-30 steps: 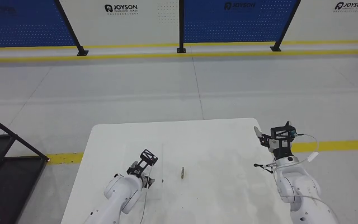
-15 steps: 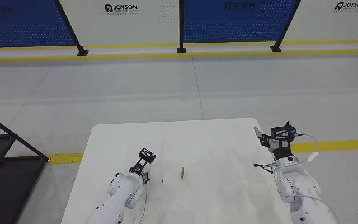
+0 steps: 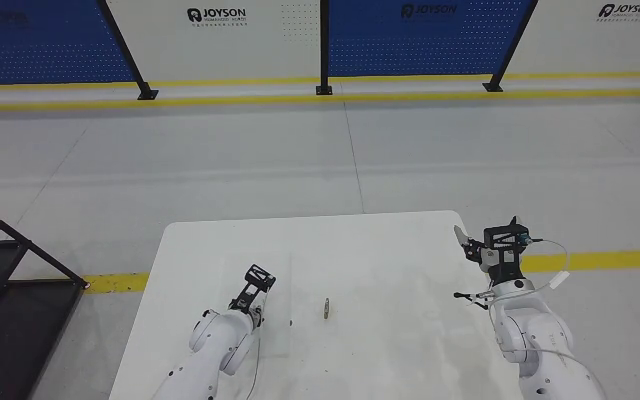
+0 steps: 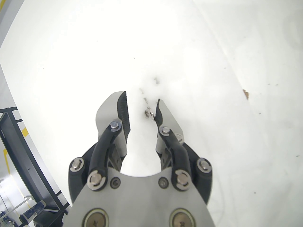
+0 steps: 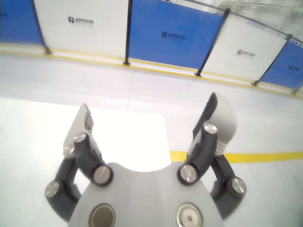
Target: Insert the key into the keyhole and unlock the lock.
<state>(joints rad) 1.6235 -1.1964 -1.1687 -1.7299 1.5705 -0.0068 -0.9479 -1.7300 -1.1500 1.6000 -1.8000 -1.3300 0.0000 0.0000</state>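
Observation:
A small dark metal piece [image 3: 326, 308], too small to tell lock from key, stands near the middle of the white table [image 3: 380, 250]. My left gripper [image 3: 259, 277] hovers to its left, over the table's left half. In the left wrist view the left gripper [image 4: 141, 99] is open with nothing held. Dark specks [image 4: 148, 114] lie on the table between its fingers, and I cannot tell what they are. My right gripper [image 3: 485, 240] sits at the table's right edge. In the right wrist view the right gripper [image 5: 149, 103] is wide open with nothing in it, over the table's far right corner.
A faint line runs along part of the table, with a small brown mark [image 4: 246, 94] on it. A black rack [image 3: 30, 265] stands off the table's left side. Blue and white fence panels [image 3: 320, 40] close off the floor beyond.
My left gripper has drifted slightly to the left, away from the small metal piece. The right arm and the piece have not moved.

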